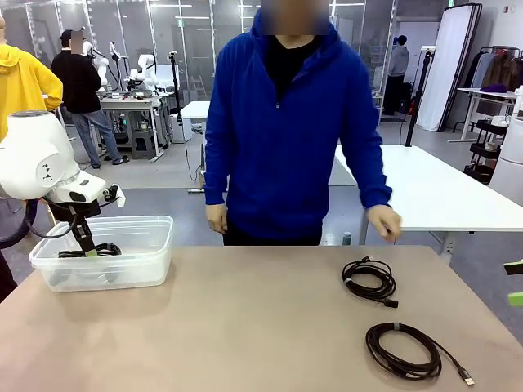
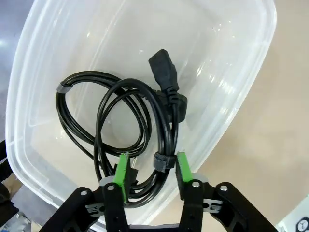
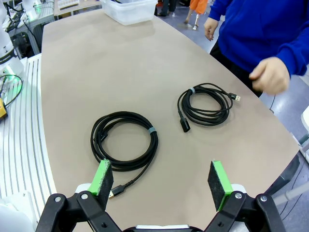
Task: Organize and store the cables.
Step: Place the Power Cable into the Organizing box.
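Well, two cables already lie coiled in the bin at the table's left end. The left gripper reaches down into it, pads spread, with the tied strands running between them. From the wrist view I see a gap beside the cord, so I judge it straddled rather than pinched.

Over at the right, the right gripper hangs with its jaws spread wide and nothing in them. It is above the table, where two more coils wait: a larger coil just ahead of it and a smaller coil nearer the person.

The risk on the left is a snag. If the arm lifts while the cord or its tie sits against a pad, the coil could ride up and out, or drag the light bin.

On the right, catching a single strand or the loose plug tail would likely pull the larger coil apart. The person's hand also hovers near the smaller coil, so a reach there could meet it.
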Available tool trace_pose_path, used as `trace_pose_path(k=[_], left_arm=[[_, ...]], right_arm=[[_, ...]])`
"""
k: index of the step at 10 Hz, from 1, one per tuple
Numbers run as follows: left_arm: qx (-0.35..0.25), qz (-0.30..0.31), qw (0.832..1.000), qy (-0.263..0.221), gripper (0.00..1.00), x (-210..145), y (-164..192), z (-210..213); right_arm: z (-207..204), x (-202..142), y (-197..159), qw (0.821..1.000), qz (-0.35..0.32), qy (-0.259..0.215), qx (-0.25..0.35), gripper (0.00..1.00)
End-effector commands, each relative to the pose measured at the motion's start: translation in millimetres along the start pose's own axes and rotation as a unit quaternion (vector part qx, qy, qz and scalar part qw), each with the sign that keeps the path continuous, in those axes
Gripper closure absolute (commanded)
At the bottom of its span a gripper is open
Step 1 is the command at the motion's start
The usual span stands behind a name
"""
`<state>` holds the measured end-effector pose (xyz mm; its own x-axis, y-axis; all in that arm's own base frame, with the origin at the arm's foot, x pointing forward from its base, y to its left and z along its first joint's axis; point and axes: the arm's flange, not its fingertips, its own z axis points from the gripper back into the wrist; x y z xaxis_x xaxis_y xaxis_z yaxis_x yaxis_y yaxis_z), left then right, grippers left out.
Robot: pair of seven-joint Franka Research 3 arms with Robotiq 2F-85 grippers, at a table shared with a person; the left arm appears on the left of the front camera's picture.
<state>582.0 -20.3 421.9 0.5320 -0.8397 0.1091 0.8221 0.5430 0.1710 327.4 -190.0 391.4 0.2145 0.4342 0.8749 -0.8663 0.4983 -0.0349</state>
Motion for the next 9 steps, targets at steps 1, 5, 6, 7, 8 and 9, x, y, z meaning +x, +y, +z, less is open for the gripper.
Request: trace_pose_path(k=[1,5,6,7,8,9], left_arm=[[0.008,0.015,1.000,-0.004,0.35,-5,-1,10],[0.023,0.019,0.999,-0.014,0.08,-4,6,24],[0.022,0.018,0.999,-0.018,0.04,-3,7,25],[0.019,0.023,0.999,-0.030,0.00,-1,7,25],[-0.008,0.012,0.997,-0.070,0.00,8,5,22],[0.017,0.010,1.000,-0.013,0.00,-4,6,24]], right_arm=[[1,2,1,1.000,-0.006,0.003,0.002,0.00],[1,2,1,1.000,-0.006,0.003,0.002,0.00],[1,2,1,1.000,-0.006,0.003,0.002,0.00],[1,2,1,1.000,-0.006,0.003,0.002,0.00],[1,2,1,1.000,-0.006,0.003,0.002,0.00],[1,2,1,1.000,-0.006,0.003,0.002,0.00]])
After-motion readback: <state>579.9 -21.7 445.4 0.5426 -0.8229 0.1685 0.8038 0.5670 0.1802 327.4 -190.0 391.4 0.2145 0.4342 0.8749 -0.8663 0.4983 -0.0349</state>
